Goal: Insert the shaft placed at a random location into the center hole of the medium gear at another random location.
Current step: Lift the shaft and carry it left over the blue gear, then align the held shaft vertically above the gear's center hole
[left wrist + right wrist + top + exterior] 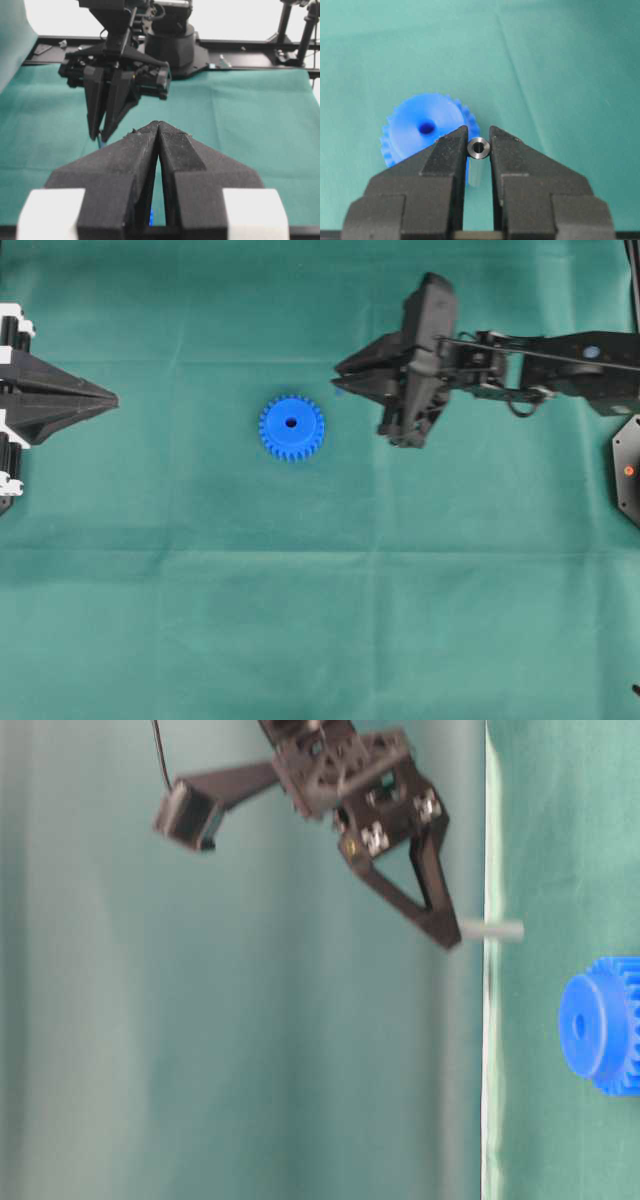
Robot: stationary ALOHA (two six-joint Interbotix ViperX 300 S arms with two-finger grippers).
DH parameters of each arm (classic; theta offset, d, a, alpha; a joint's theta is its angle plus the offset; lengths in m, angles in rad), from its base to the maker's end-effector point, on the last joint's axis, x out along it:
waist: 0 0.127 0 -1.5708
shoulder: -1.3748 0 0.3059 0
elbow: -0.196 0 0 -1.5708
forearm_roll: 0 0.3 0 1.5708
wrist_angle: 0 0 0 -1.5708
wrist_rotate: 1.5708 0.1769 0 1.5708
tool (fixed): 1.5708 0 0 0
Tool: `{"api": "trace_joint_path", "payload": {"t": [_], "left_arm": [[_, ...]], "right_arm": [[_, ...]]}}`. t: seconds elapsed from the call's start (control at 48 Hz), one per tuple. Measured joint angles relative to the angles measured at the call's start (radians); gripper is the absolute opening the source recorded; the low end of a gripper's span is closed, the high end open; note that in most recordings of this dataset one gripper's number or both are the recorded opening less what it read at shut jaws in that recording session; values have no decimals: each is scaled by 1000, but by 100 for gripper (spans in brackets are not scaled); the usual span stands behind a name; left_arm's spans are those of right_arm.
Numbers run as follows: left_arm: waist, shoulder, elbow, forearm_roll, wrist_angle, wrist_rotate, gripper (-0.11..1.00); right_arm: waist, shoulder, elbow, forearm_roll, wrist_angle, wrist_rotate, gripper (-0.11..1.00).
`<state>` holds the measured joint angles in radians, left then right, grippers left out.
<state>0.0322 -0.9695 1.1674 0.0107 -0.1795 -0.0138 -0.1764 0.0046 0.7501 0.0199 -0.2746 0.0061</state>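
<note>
Right gripper has the shaft pinched between its two black fingertips, jaws drawn in close on it; from the right wrist view the shaft shows end-on as a shiny ring with a dark centre. In the table-level view the shaft pokes out past the fingertip, pointing toward the green worktop and clear of it. The medium gear lies flat on the worktop near the middle, a little left of the right gripper and apart from it; its center hole is open and dark. From the right wrist the medium gear sits just beyond and left of the fingertips, center hole in plain sight. Over on the left, the left gripper hangs at the edge, jaws pressed together with nothing between them, well apart from the gear.
</note>
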Motion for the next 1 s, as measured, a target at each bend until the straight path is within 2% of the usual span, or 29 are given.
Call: {"api": "trace_joint_path", "payload": {"t": [0.416,0.999], "left_arm": [[0,2,0,0,0,0,0],[0,3,0,2,12,0,0]], "right_arm": [[54,117,-143,0,2,0,14],[57,124,-153,12,0,0,14]]}}
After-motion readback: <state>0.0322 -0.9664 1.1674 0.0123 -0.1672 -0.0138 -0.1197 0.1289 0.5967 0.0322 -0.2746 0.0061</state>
